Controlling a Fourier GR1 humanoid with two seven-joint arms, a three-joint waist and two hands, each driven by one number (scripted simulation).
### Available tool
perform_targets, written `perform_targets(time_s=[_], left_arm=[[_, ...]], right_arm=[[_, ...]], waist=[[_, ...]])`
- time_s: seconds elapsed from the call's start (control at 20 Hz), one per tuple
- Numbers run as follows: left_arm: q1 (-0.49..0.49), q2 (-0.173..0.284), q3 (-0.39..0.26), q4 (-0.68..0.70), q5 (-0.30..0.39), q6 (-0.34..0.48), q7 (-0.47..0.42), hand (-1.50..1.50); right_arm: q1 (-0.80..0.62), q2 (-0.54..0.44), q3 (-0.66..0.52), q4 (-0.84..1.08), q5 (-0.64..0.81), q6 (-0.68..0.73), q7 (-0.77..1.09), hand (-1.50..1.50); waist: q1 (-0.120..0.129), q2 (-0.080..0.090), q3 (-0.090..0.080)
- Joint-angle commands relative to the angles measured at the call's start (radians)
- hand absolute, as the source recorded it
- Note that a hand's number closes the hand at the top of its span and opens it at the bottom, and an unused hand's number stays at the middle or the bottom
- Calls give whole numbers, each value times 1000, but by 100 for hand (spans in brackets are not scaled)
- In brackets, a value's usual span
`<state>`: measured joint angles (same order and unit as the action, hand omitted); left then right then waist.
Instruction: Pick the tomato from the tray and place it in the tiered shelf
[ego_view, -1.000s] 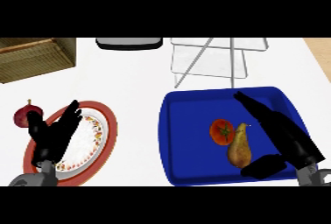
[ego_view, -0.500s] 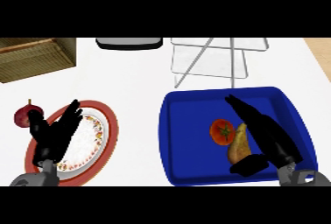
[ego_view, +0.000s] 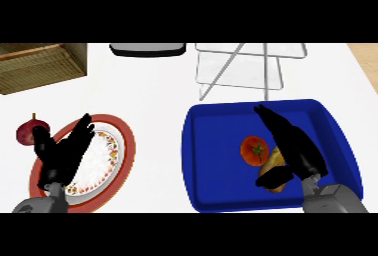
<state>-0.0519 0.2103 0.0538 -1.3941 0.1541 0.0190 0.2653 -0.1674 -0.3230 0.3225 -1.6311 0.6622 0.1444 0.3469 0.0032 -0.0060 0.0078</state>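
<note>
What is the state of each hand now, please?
Left hand: open, resting over the plate.
Right hand: open over the tray, beside the tomato, holding nothing.

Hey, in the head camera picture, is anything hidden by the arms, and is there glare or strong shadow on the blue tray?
Head view: flat, even light, no glare on the blue tray; no strong shadow on it; the right robot hand covers part of the pear, the tomato shows almost whole; the left robot hand hides part of the plate.
</note>
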Motion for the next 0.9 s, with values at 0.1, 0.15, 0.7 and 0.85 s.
perform_targets(time_s=[0.1, 0.15, 0.7, 0.85], left_arm=[[7, -8, 7, 52, -6, -14, 23, 0], [18, -16, -2, 32, -18, -11, 24, 0], [-17, -23, 16, 69, -32, -7, 24, 0], [-28, -6, 38, 103, -3, -46, 14, 0]], right_arm=[[3, 81, 8, 122, 80, -110, -87, -150], [-44, 80, -18, 99, 61, -47, -57, -150], [-141, 109, -8, 269, 102, -14, -178, 150], [-122, 97, 119, 298, 207, -18, -232, 150]], waist=[[-1, 7, -8], [0, 6, -8], [1, 8, -8], [1, 9, -8]])
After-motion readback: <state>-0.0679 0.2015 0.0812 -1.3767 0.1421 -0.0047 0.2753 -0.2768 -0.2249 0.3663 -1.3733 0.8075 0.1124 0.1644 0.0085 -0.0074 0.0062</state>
